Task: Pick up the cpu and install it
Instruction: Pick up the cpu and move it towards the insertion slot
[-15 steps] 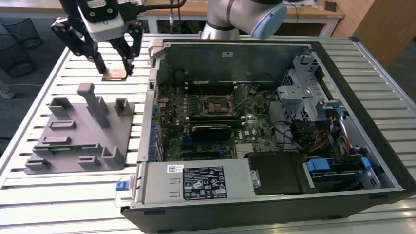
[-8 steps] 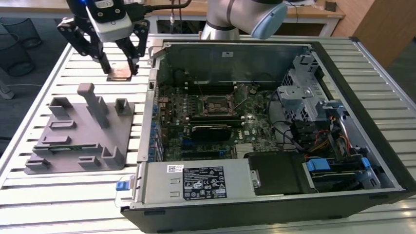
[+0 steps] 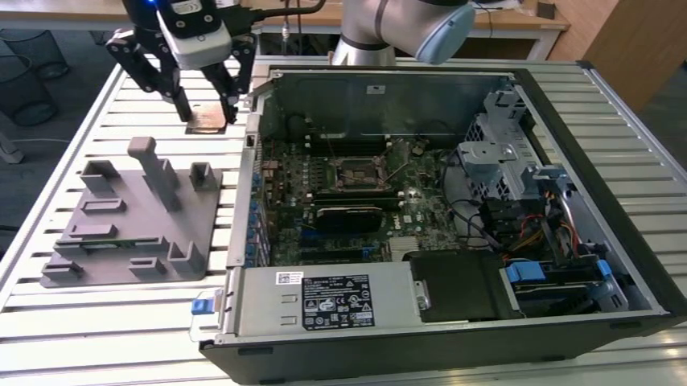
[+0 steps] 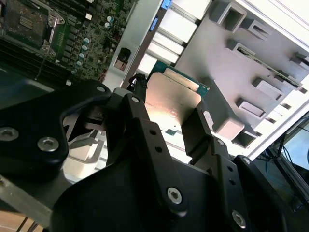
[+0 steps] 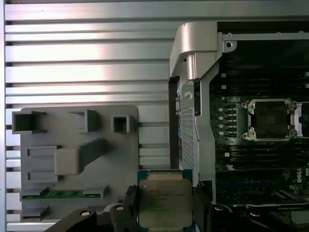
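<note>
Your gripper (image 3: 207,113) has its two black metal fingers (image 4: 145,125) pressed in on opposite edges of the cpu (image 4: 176,96), pinching it flat. The cpu is a small flat square with a pale silvery-beige metal lid, matte with faint print, and a thin green rim at its edges. The first wrist view (image 5: 164,202) shows the same.

You're holding it outside the computer case (image 3: 633,241), just beside the case wall on the exterior view's left, over the table (image 3: 64,322). It looks lifted off the slats, but I can't tell for sure.

The table is shiny ribbed aluminium in long parallel slats.

Near the cpu sits the grey plastic tray (image 3: 129,217). It is matte, with a flat base, upright posts and rectangular pockets. One slot holds a thin green strip (image 5: 63,195), possibly a memory stick.

The computer case is black-sided and open, lying on its side. Inside it:
- a green motherboard (image 3: 429,209) dotted with small round capacitors
- a socket (image 3: 355,171), a silver metal frame around a dark square, well apart from the cpu
- a black ribbed block (image 3: 349,215) just beside the socket
- a grey metal power supply (image 3: 322,297) with a label, at the near wall
- a grey metal drive cage (image 3: 499,153) on the exterior view's right, with cables below it
</note>
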Available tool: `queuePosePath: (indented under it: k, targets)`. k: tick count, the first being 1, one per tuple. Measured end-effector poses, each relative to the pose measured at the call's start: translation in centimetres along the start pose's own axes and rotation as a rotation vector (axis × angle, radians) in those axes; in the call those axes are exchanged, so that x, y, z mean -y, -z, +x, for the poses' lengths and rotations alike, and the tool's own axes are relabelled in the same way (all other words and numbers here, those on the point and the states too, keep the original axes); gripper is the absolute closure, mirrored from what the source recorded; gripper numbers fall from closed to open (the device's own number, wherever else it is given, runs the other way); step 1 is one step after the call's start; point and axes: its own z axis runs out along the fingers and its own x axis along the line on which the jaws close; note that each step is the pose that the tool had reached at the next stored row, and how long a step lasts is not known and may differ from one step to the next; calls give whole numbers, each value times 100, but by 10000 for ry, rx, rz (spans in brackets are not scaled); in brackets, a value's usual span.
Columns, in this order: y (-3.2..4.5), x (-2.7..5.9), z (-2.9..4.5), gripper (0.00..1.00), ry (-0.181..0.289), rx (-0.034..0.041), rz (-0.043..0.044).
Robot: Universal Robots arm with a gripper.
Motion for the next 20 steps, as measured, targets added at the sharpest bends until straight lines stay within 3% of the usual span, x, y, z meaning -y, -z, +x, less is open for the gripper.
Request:
queuePosePath:
  k: [20]
  targets:
    - [-6,-10,-244,46,-1,0,0]
